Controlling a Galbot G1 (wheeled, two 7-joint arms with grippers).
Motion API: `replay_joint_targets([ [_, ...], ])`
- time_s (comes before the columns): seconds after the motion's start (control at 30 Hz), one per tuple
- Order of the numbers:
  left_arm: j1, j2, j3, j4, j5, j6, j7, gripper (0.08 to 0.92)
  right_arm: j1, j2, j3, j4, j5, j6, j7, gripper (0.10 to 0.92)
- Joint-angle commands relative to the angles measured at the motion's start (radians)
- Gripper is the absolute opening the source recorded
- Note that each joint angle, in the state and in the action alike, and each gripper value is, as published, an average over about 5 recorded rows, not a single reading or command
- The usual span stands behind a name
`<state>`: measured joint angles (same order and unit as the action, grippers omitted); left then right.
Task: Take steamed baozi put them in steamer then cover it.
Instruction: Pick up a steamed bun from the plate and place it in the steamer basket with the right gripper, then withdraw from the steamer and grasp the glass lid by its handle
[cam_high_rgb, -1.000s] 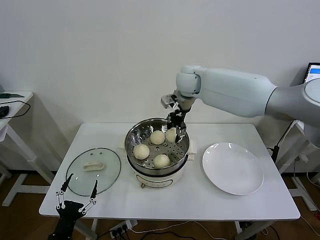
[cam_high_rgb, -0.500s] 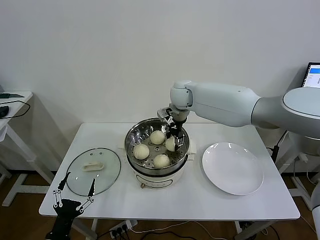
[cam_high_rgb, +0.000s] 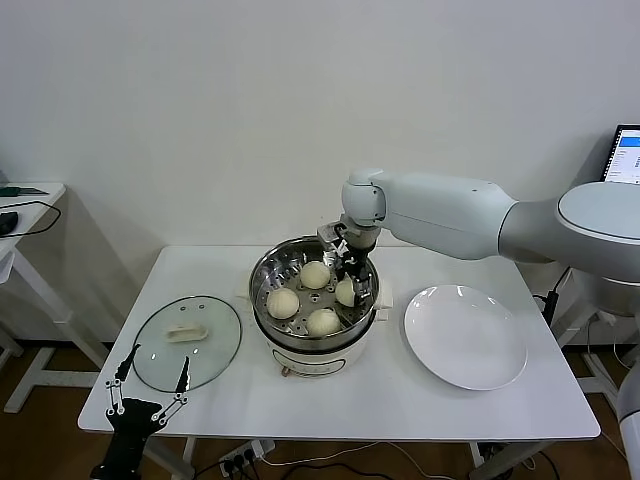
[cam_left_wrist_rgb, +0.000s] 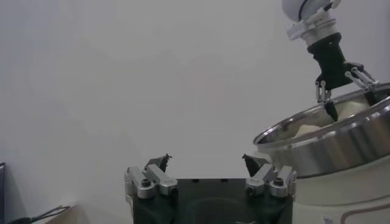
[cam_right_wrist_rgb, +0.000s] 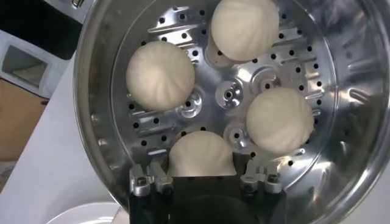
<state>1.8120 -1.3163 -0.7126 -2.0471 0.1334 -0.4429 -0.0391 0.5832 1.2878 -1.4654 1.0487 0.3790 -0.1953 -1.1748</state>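
The steel steamer (cam_high_rgb: 262, 280) on its white base stands at the table's middle. Three baozi (cam_high_rgb: 315, 274) (cam_high_rgb: 283, 302) (cam_high_rgb: 323, 322) lie on its perforated tray (cam_right_wrist_rgb: 228, 94). My right gripper (cam_high_rgb: 348, 290) is down inside the pot at its right side, opening around a fourth baozi (cam_right_wrist_rgb: 201, 153) that sits low at the tray. The glass cover (cam_high_rgb: 215, 345) with its cream handle lies flat on the table to the left. My left gripper (cam_high_rgb: 150, 385) hangs open and empty above the table's front left edge, also in the left wrist view (cam_left_wrist_rgb: 207, 163).
A flat white plate (cam_high_rgb: 465, 335) lies right of the steamer. The steamer's wall (cam_left_wrist_rgb: 329, 143) rises in the left wrist view. A side table stands at the far left; a screen's edge shows at far right.
My right gripper has come down from the steamer's back rim into the pot with the baozi in it. The left arm has barely moved.
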Motion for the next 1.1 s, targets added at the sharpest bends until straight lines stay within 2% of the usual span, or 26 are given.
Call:
replay_joint_targets([
  [0.03, -0.001, 0.000, -0.001, -0.002, -0.002, 0.000, 0.001, 0.823, -0.003, 0.000, 0.008, 0.001, -0.019, 0.005, -0.017, 0.751],
  [0.17, -0.002, -0.001, 0.002, -0.005, -0.002, 0.003, 0.002, 0.823, 0.000, -0.011, 0.026, 0.013, -0.023, 0.008, -0.017, 0.813],
  [0.4, -0.004, -0.004, 0.003, -0.008, 0.001, 0.010, -0.002, 0.823, -0.009, -0.117, 0.178, 0.096, -0.090, 0.028, -0.038, 0.822],
  [0.5, -0.009, -0.007, 0.007, -0.014, 0.002, 0.020, -0.007, 0.823, -0.031, -0.189, 0.289, 0.133, -0.082, 0.049, 0.039, 0.823],
  [0.57, -0.014, -0.010, 0.011, -0.019, 0.004, 0.028, -0.013, 0.823, -0.055, -0.249, 0.361, 0.158, -0.040, 0.071, 0.166, 0.823],
  [0.67, -0.024, -0.012, 0.016, -0.024, 0.026, 0.051, -0.031, 0.823, -0.082, -0.355, 0.403, 0.216, 0.047, 0.115, 0.431, 0.823],
  [0.83, -0.042, -0.009, 0.032, -0.038, 0.103, 0.104, -0.083, 0.823, -0.188, -0.516, 0.444, 0.333, 0.186, 0.215, 1.017, 0.823],
  [0.9, -0.052, -0.005, 0.040, -0.039, 0.140, 0.121, -0.100, 0.823, -0.273, -0.563, 0.521, 0.365, 0.208, 0.248, 1.184, 0.823],
  [0.97, -0.062, 0.000, 0.046, -0.039, 0.168, 0.143, -0.111, 0.823, -0.387, -0.605, 0.637, 0.391, 0.214, 0.283, 1.303, 0.823],
  [1.1, -0.083, 0.016, 0.059, -0.036, 0.231, 0.187, -0.154, 0.823, -0.691, -0.647, 0.930, 0.408, 0.178, 0.367, 1.434, 0.823],
])
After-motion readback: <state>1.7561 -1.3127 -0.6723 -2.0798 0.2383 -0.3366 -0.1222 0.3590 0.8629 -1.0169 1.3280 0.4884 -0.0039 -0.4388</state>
